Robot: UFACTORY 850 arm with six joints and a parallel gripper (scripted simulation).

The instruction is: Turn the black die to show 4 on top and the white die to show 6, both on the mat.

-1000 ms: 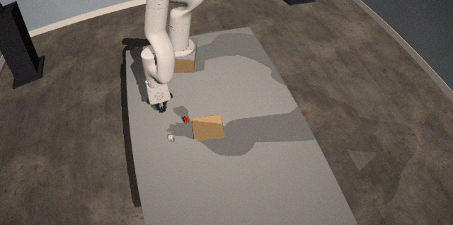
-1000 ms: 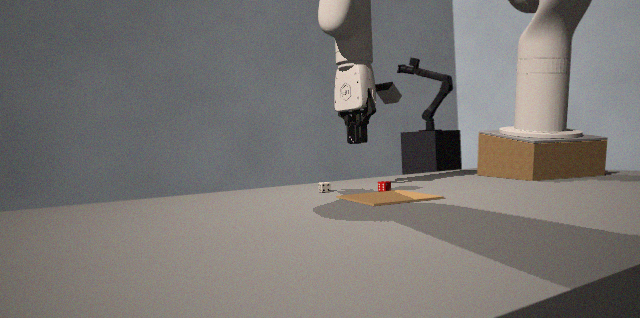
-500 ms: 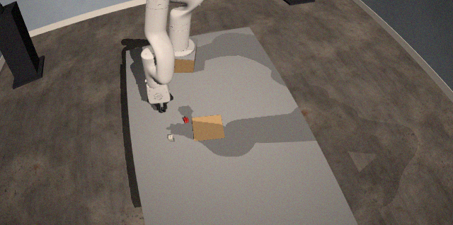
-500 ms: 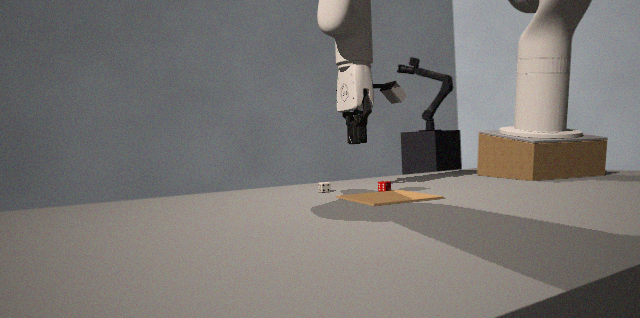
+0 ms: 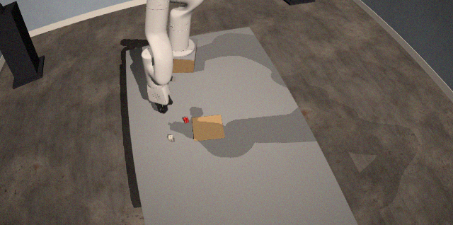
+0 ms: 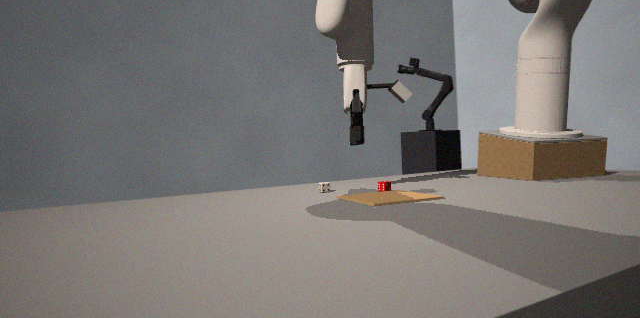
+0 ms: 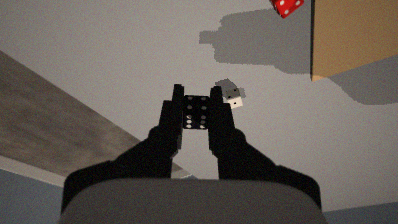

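Overhead, black end effector (image 7: 196, 107) pinching small black white-pipped die (image 7: 196, 112); white die (image 7: 234, 100), red die (image 7: 286, 7), tan square mat (image 7: 350, 35) below on grey surface (image 7: 125, 55).

Smooth white tubular arm (image 5: 158, 27), black claw (image 7: 196, 112).

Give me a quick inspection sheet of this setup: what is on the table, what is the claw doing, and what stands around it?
Surface: grey table, crossed by the arm's shadow.
Mat: tan square mat lying flat, no die on it.
Black die: black die pinched between the fingers, raised well above the table; the face towards the wrist camera shows six pips.
Red die: red die on the table, just off the mat's edge.
White die: white die on the table, apart from the mat.
Clutter: nothing seen.
Gripper: gripper shut on the black die, pointing down.
Cables: nothing seen.
Surroundings: dark pedestals on the brown floor; one carries a small black arm; blue-grey walls.
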